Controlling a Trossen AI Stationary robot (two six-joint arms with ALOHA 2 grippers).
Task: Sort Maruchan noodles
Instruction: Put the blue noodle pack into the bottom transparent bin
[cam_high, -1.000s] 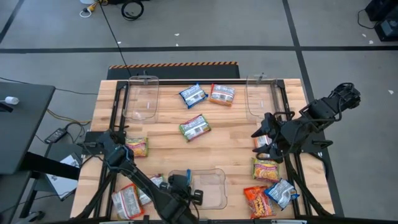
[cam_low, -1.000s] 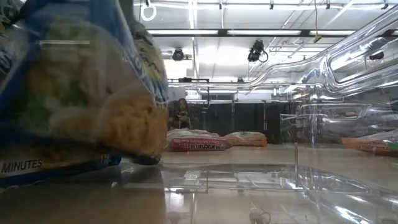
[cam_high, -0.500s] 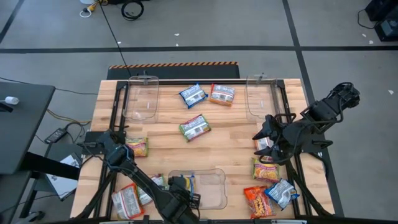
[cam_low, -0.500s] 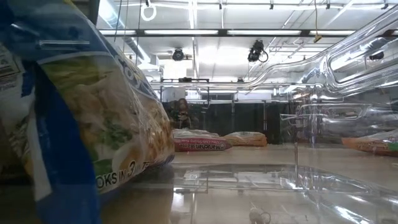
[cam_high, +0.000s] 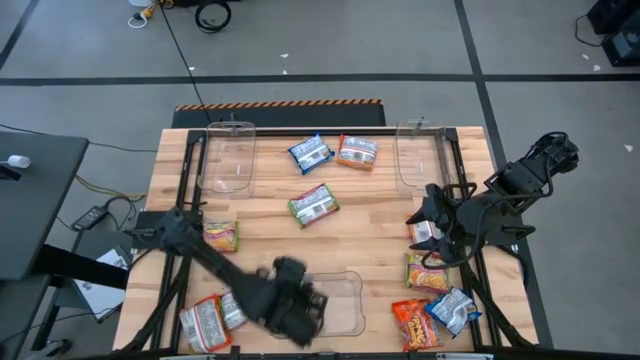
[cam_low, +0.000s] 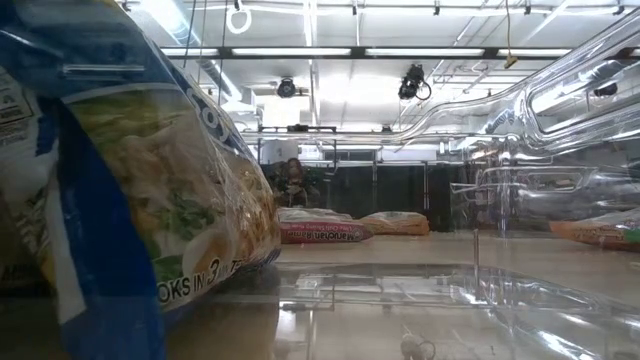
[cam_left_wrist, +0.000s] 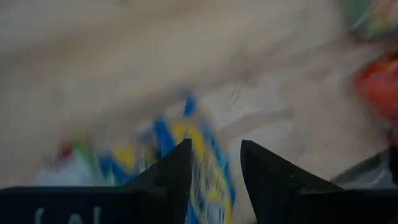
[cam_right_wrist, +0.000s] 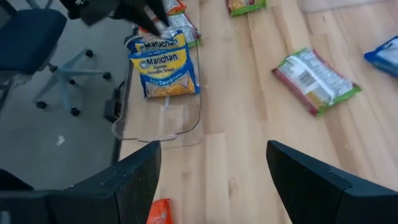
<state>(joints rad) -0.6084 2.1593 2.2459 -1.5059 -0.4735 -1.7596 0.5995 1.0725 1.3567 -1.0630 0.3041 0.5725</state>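
Note:
A blue-and-yellow Maruchan noodle packet (cam_right_wrist: 163, 74) lies face up in the clear near bin (cam_high: 340, 300), at that bin's left end, and fills the left of the low view (cam_low: 130, 200). My left gripper (cam_high: 293, 303) hovers above it, blurred, and the wrist view shows its fingers (cam_left_wrist: 214, 146) apart with the packet beyond them. My right gripper (cam_high: 428, 222) stands open over the table's right side, above a packet (cam_high: 424, 236). More packets lie loose: blue (cam_high: 310, 152), orange (cam_high: 357, 151), green-and-pink (cam_high: 313, 204).
Two more clear bins stand at the far left (cam_high: 228, 160) and far right (cam_high: 418, 158). Other packets lie at the left edge (cam_high: 220, 236), near left (cam_high: 205, 320) and near right (cam_high: 428, 272), (cam_high: 415, 322), (cam_high: 452, 308). Bare wood shows in the middle.
My left gripper has risen from the near bin and left the blue-and-yellow packet behind in it. In the low view the packet has dropped and turned, and now rests still in the bin. My right arm has kept still.

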